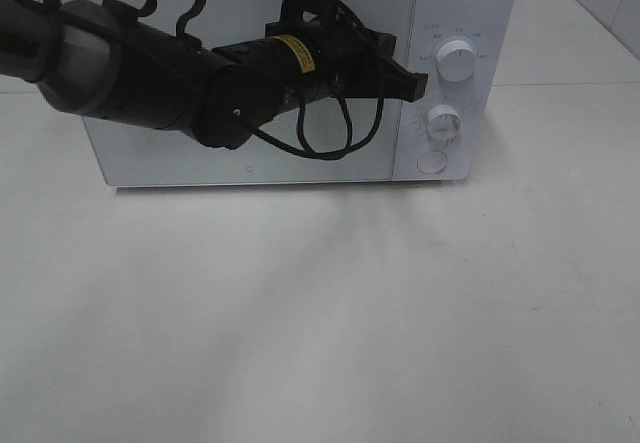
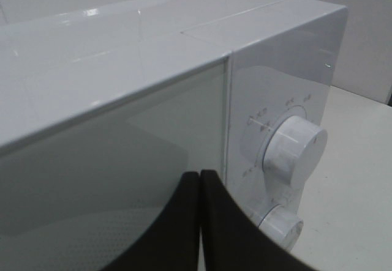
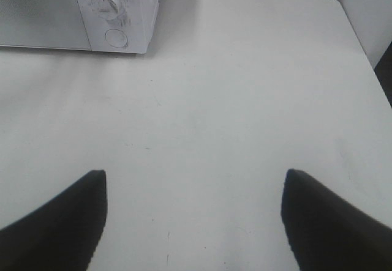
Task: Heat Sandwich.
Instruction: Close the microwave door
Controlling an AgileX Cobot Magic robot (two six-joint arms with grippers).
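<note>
The sandwich is out of view in every frame. A white microwave (image 1: 150,158) stands at the back of the table with its door closed. My left gripper (image 1: 420,85) reaches across the door front, shut with nothing between its fingers, its tip just left of the control panel between the upper knob (image 1: 458,60) and the lower knob (image 1: 443,121). The left wrist view shows the closed left gripper (image 2: 200,174) at the door's right edge, beside the upper knob (image 2: 294,152). My right gripper (image 3: 196,179) hangs open over the bare table, empty.
A round button (image 1: 432,162) sits below the knobs. The white table (image 1: 320,313) stretches in front of the microwave. In the right wrist view the microwave (image 3: 37,14) is far off, and a wall edge (image 3: 367,14) borders the table.
</note>
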